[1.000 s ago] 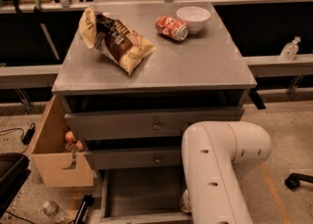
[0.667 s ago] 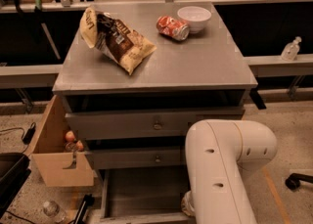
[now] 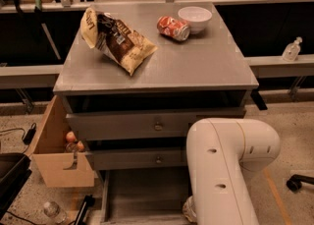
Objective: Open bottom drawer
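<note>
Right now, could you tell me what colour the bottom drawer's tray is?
Grey; the bottom drawer shows in the camera view, gripper low at its right.

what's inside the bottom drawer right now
Only the grey floor of the bottom drawer shows, with nothing seen on it. The arm covers its right side, and the gripper, low at the drawer's right front, is mostly hidden behind the arm.

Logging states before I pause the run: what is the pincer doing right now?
The pincer: cannot be told. It sits low at the pulled-out bottom drawer, mostly hidden behind the white arm.
</note>
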You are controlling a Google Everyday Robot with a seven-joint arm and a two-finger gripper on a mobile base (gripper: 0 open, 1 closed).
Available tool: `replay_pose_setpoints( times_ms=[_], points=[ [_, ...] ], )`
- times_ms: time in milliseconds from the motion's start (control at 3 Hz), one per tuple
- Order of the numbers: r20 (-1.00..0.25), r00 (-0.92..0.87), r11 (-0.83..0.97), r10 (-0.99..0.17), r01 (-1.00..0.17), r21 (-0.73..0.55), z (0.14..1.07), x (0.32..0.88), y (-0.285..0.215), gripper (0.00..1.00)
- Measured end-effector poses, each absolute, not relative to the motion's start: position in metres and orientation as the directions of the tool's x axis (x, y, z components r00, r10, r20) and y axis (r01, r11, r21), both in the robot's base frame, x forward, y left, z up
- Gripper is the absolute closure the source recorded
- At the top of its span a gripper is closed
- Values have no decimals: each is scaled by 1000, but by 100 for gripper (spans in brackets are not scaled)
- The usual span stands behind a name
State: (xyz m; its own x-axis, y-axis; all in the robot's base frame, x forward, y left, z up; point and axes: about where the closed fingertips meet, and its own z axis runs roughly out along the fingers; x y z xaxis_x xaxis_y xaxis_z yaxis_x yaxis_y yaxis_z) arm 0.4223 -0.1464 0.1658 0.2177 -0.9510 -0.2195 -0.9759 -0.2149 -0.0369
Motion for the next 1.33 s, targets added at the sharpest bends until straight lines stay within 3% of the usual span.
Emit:
replay_pose_setpoints(
  times_ms=[333, 1000, 1333],
  points=[
    [-220, 218, -215, -951, -976, -37, 166, 423, -146, 86],
    [-220, 218, -215, -951, -976, -37, 166, 423, -146, 38],
    [-221, 218, -216, -951, -976, -34, 165, 422, -145, 7]
  ],
)
